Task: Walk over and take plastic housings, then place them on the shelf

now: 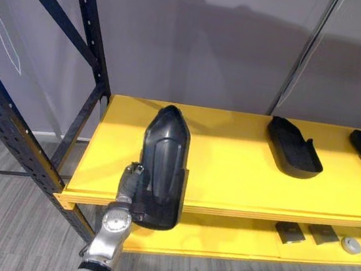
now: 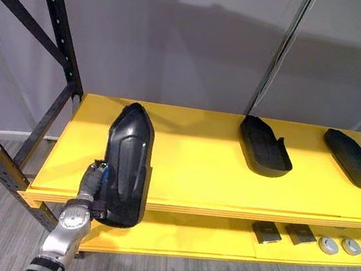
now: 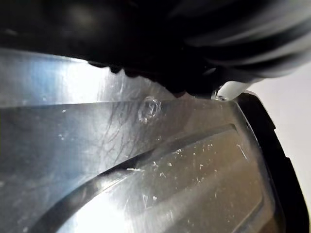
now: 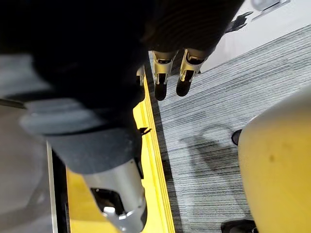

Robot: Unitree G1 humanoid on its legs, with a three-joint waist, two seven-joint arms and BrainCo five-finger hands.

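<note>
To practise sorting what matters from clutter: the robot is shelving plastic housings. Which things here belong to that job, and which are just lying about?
Job: black housing overhanging the front edge, left hand beside it; other housings lying on the yellow shelf.
Lying about: dark blocks and grey discs on the lower shelf. Right hand hangs open, idle.

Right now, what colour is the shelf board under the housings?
The shelf board is bright yellow, clearest in the left eye view.

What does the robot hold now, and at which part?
The left hand grips the housing by the left edge of its near end. The right hand holds nothing.
</note>
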